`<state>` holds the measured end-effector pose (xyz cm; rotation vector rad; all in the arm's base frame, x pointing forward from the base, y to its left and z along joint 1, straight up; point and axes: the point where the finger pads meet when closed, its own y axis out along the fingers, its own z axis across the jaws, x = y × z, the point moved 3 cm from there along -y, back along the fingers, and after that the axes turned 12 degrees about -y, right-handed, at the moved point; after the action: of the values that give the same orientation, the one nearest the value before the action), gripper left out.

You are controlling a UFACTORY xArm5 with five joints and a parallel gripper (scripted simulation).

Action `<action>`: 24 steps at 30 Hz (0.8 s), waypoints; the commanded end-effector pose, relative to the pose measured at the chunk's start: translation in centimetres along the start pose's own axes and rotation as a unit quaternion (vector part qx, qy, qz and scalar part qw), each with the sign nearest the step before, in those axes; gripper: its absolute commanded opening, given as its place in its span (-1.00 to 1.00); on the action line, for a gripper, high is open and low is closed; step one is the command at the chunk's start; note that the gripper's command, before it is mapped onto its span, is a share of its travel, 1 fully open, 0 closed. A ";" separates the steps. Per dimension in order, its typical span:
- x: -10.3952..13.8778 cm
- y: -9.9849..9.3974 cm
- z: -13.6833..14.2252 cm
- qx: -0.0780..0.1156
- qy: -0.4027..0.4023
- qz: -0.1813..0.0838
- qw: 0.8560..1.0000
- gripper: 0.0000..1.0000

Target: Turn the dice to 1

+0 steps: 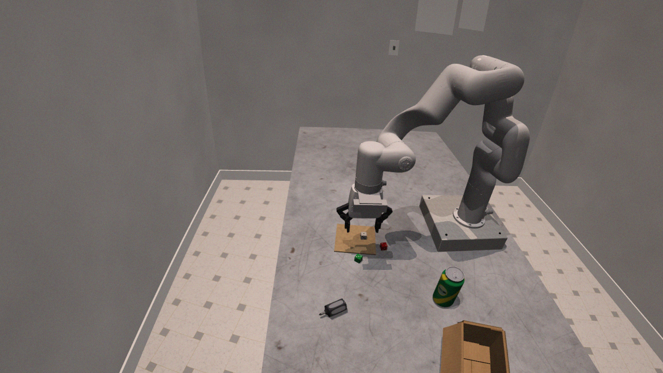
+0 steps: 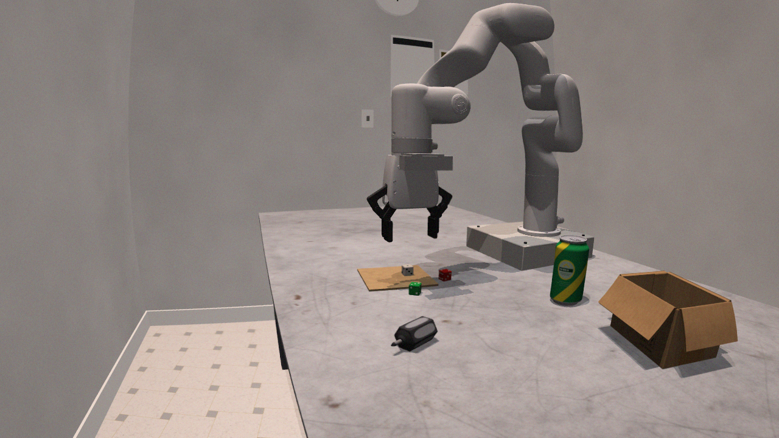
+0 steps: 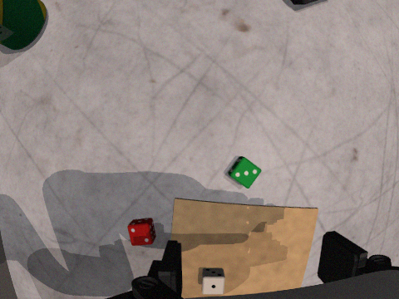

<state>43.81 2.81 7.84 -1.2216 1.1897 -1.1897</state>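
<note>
The white die (image 1: 363,235) (image 2: 407,269) (image 3: 213,285) sits flat on the tan mat (image 1: 340,245) (image 2: 375,277) (image 3: 305,220) with 1 on top. The green die (image 1: 358,258) (image 2: 415,288) (image 3: 246,172) lies flat on the table just off the mat's near edge in the top and exterior views, with 3 on top. The red die (image 1: 383,246) (image 2: 445,274) (image 3: 141,232) lies flat on the table beside the mat, with 2 on top. My gripper (image 1: 362,230) (image 2: 410,237) (image 3: 254,262) is open and empty, high above the mat.
A green and yellow can (image 1: 447,287) (image 2: 569,272) (image 3: 21,25) stands to the right. An open cardboard box (image 1: 451,347) (image 2: 642,305) is at the front right. A dark pointed tool (image 1: 335,307) (image 2: 419,331) (image 3: 305,2) lies in front of the green die.
</note>
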 end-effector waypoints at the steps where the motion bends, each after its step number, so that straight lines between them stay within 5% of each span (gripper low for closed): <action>1: -0.5 0.0 0.4 0.001 -0.071 0.000 0.997 1.00; 17: -2.3 0.4 1.2 0.001 -0.276 0.000 0.961 1.00; 24: -3.3 0.6 1.6 0.001 -0.385 0.000 0.923 1.00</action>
<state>44.96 5.53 7.28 -1.4555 0.6992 -0.6990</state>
